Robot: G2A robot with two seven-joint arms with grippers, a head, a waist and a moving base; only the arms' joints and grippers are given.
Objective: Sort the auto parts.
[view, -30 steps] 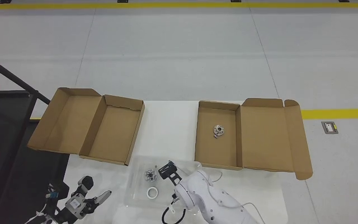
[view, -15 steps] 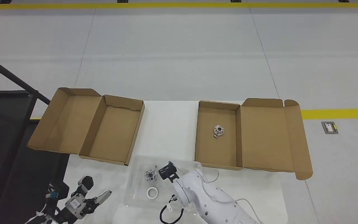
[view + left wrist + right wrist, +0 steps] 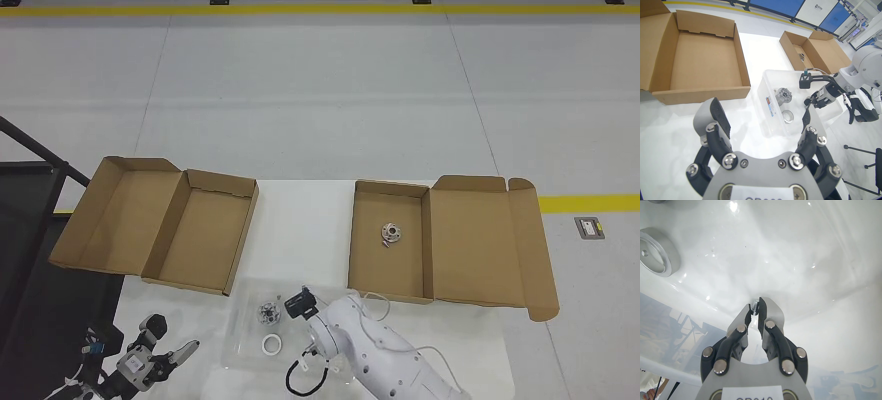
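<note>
Nearest me, the left claw [image 3: 762, 108] hangs released over the white desk [image 3: 668, 132], jaws wide apart and holding nothing. It sits short of the bin [image 3: 764, 123] and to its left. A white tag on its base plate carries print that is cut off at the edge, so I cannot read it.

The right claw [image 3: 755, 308] is down inside the clear bin, closing on a small threaded bolt [image 3: 754, 306] that stands upright between the pads. I cannot tell whether the bolt tip touches the bin floor. This claw's plate bears the same kind of tag, also cut off.

Three more parts lie in the bin, towards its left side: a plain metal ring [image 3: 656, 252], and beyond it a flanged hub [image 3: 784, 94] with a small piece beside it. A small coloured sticker [image 3: 770, 103] is on the bin wall, its print too fine to read.

Farther off stand two open cartons. I see nothing in the left box [image 3: 704, 62]. The right box [image 3: 791, 45] holds a small metal fitting [image 3: 801, 56] and a small bolt-like piece beside it.
</note>
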